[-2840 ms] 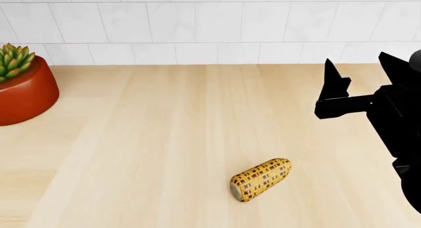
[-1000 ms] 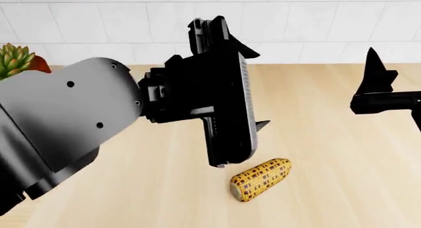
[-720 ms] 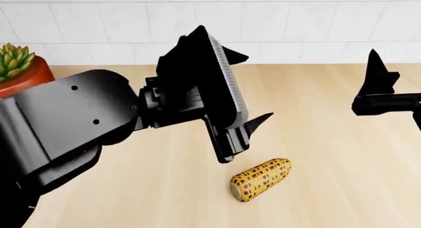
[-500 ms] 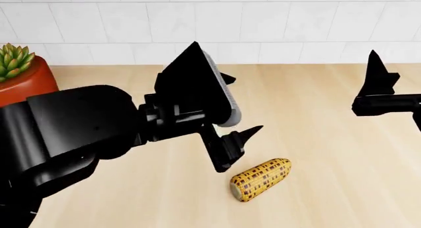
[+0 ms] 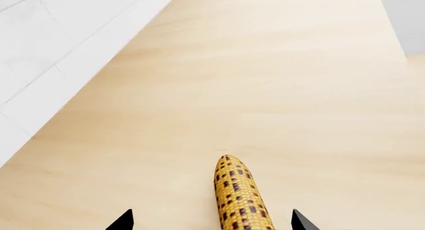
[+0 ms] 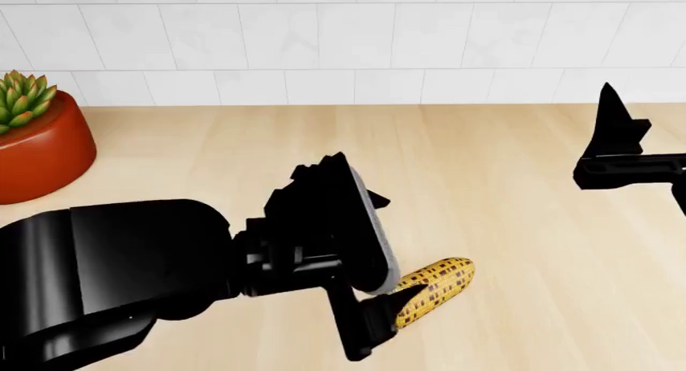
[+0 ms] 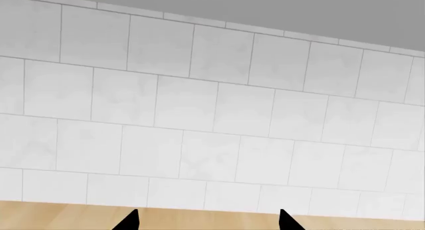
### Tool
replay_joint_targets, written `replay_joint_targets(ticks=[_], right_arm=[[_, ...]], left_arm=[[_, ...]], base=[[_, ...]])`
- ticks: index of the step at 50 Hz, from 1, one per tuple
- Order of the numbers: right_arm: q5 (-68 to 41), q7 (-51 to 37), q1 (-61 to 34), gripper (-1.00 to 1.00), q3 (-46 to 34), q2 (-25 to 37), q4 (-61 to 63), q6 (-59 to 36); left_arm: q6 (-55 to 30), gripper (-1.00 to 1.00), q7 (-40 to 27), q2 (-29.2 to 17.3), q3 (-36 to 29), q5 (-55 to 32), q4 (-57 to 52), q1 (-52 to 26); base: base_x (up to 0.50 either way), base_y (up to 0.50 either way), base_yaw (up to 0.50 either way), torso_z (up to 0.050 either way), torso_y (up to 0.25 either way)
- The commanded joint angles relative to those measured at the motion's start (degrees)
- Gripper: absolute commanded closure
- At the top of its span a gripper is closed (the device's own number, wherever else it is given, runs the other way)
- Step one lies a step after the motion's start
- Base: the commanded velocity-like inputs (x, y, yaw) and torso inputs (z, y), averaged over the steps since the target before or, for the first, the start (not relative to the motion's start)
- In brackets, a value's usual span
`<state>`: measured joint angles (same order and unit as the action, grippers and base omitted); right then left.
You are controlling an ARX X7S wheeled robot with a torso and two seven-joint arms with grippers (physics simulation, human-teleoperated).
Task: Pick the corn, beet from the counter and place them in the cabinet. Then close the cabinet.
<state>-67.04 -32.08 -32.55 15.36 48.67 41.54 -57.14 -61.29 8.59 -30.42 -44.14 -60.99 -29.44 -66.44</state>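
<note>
The corn (image 6: 439, 281), a stubby yellow cob with dark kernels, lies on the beige counter (image 6: 515, 226). My left gripper (image 6: 384, 311) hangs low over the cob's cut end and hides it. Its jaws are open, one finger on each side of the cob. In the left wrist view the corn (image 5: 239, 195) lies lengthwise between the two black tips of the left gripper (image 5: 212, 221), a little off centre, with gaps on both sides. My right gripper (image 6: 632, 134) hovers open at the far right, away from the corn; in its own view the right gripper (image 7: 207, 221) faces the tiled wall. The beet and the cabinet are out of view.
A spiky green succulent in a red pot (image 6: 38, 142) stands at the counter's back left. A white tiled wall (image 6: 354, 50) runs along the back of the counter. My bulky left forearm (image 6: 118, 275) covers the near left of the counter.
My left arm has swung in from the left and dropped until its open fingers straddle the corn. The corn has not moved. The right gripper shifted slightly right early on, then held still.
</note>
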Motion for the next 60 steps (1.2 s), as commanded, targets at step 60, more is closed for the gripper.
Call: replay_joint_targets(ticks=[60], right_arm=[[0.59,0.72,1.93,-1.00,0.30,0.61,-0.36,1.90]], left_arm=[[10.22,-1.00,7.26,6.28,-12.43,12.69,14.09,8.57]], base=[[0.00,0.00,0.00,0.000,0.000]])
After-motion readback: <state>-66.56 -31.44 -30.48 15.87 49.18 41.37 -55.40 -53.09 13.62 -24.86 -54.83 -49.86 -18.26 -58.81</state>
